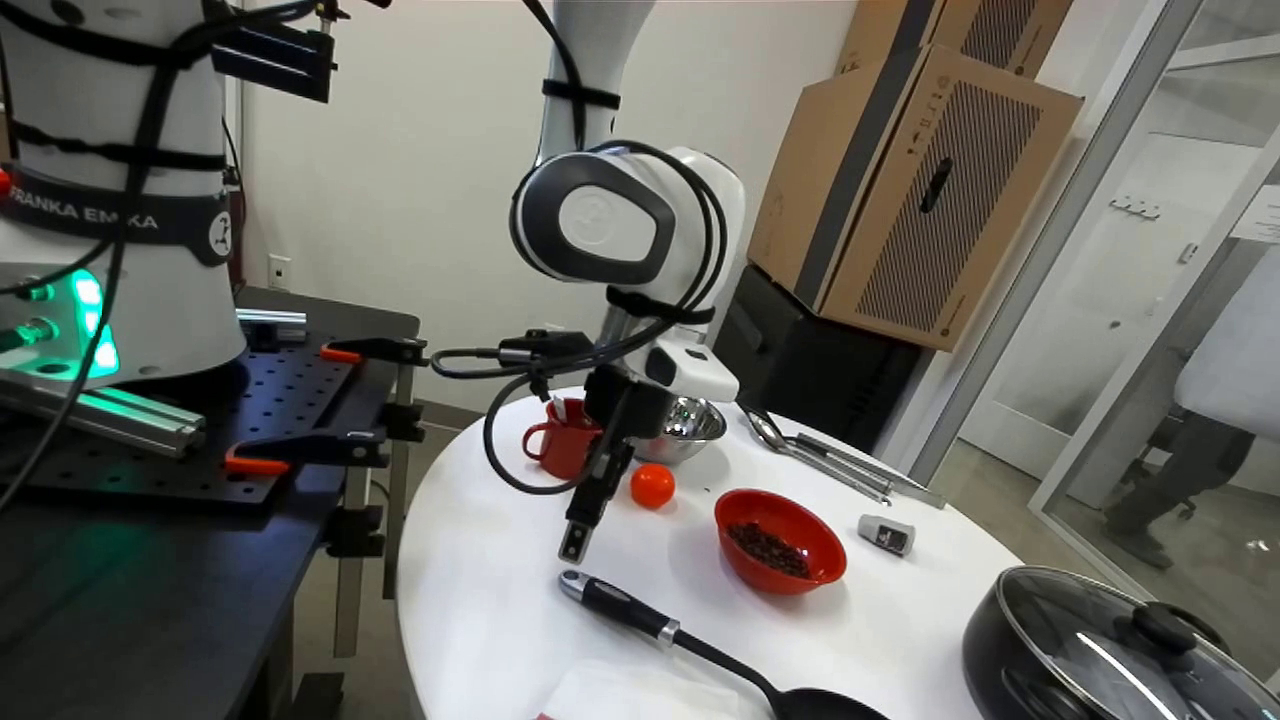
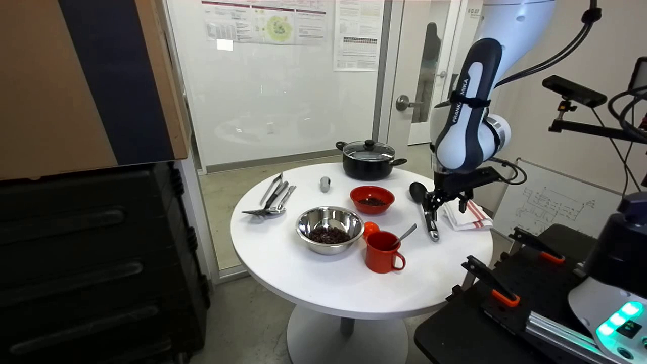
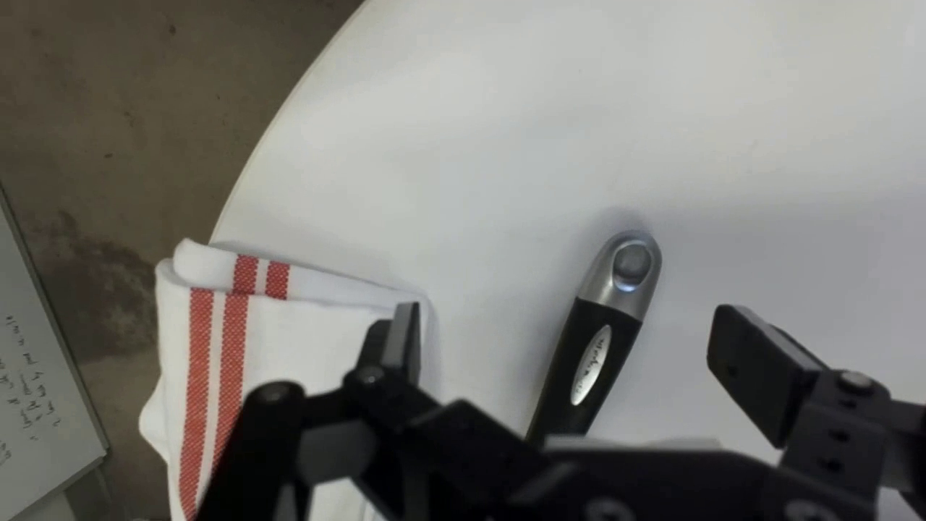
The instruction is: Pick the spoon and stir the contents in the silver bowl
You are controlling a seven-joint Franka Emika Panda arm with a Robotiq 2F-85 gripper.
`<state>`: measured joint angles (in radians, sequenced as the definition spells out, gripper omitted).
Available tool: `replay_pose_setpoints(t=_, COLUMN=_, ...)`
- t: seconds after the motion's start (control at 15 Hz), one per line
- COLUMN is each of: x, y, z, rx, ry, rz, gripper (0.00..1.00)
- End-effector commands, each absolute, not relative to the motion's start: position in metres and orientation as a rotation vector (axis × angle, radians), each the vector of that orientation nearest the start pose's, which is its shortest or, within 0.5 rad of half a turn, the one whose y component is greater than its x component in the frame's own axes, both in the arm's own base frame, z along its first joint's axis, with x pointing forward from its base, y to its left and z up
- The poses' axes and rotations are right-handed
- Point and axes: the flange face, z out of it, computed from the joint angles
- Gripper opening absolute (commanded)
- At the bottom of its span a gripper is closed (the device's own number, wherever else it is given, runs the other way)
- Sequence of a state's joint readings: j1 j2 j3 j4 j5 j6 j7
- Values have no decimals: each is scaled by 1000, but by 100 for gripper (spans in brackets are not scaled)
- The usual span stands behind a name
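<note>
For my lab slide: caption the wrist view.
Open Robotiq gripper above the silver-tipped black spoon handle, folded red-striped white towel nearby.

On the white table point(image 2: 308, 275) in an exterior view, a pot point(image 2: 368, 166) sits at 12 o'clock, a red mug point(image 2: 379, 257) at 5, the silver bowl point(image 2: 331, 216) near centre towards 9; the gripper point(image 2: 447, 208), fingers parted, hangs by the spoon point(image 2: 418, 192) at 2.
</note>
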<state>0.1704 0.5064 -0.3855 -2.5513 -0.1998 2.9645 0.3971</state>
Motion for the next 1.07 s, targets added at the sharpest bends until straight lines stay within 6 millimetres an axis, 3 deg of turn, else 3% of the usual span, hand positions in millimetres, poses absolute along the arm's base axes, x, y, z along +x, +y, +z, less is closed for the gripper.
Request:
replay_pose_setpoints(t=0.0, x=413, y=-107, z=79, rx=-3301, ry=768, rz=-2, gripper=100)
replay_pose_setpoints(t=0.47, x=424, y=-107, z=50, rx=-3279, ry=887, rz=-161, gripper=100)
replay_pose_setpoints(t=1.0, x=447, y=-102, z=18, rx=-3296, ry=925, rz=-183, gripper=100)
